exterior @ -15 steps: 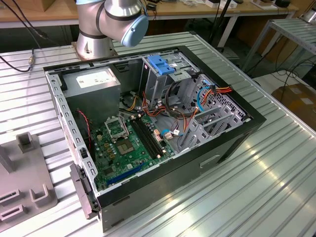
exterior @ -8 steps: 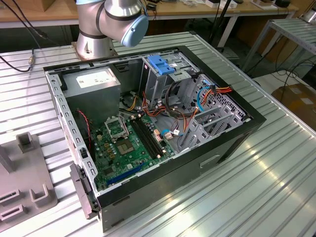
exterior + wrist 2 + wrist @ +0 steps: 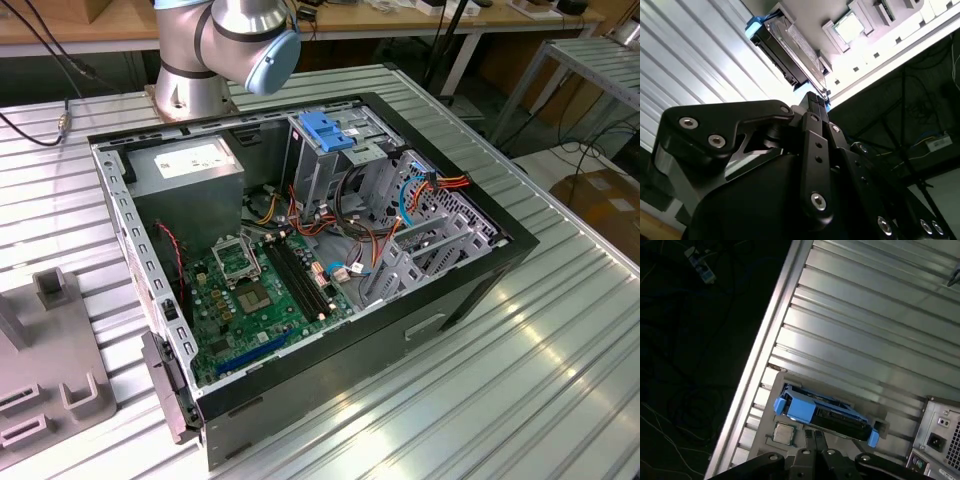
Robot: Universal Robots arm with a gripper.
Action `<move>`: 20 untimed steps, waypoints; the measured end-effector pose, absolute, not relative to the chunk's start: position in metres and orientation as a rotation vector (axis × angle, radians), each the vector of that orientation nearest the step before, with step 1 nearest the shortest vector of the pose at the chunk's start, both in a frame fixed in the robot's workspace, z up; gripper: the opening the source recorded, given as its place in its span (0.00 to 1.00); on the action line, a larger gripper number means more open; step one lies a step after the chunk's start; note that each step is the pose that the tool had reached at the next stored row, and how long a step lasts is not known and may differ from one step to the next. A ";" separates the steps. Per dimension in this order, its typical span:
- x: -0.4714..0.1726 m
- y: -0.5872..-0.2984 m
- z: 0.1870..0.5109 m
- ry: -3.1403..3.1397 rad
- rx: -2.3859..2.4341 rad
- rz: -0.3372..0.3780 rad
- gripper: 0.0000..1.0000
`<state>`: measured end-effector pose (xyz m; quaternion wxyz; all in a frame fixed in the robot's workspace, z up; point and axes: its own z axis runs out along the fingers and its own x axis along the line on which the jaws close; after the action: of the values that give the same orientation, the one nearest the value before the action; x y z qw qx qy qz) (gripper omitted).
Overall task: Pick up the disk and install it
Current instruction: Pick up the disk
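Storage on edge explains the pose of the flat grey metal hard disk with the bright blue plastic frame (image 3: 820,415). It stands in a slot of the pale grey moulded holder block (image 3: 765,412), broad faces upright, so its narrow top edge is free for a pinch across its thickness. The holder keeps it from tipping.

The black two-fingered gripper (image 3: 815,437) hangs over that holder, just short of the disk's blue-framed edge in the first wrist view. I judge this an approach rather than a grasp. Its jaws look drawn together with hardly a gap, and nothing sits between them.

The disk's long axis lies along the holder's slot, parallel to the ribs of the slatted aluminium table (image 3: 865,315). One blue-capped end points to the side of the holder nearest the table's edge. The other points to the side nearest the open black computer case (image 3: 940,435). In the second wrist view the disk (image 3: 790,50) turns its labelled face toward the small square silver processor chip (image 3: 847,26) in the same holder.
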<state>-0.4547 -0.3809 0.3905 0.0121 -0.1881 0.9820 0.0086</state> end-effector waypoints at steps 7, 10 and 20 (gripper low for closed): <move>-0.455 -0.381 0.391 3.016 -0.791 0.029 0.10; -0.455 -0.381 0.391 2.998 -0.861 0.030 0.10; -0.455 -0.381 0.390 2.883 -1.194 0.034 0.10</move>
<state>-0.4547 -0.3809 0.3896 0.0106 -0.3826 0.9238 0.0107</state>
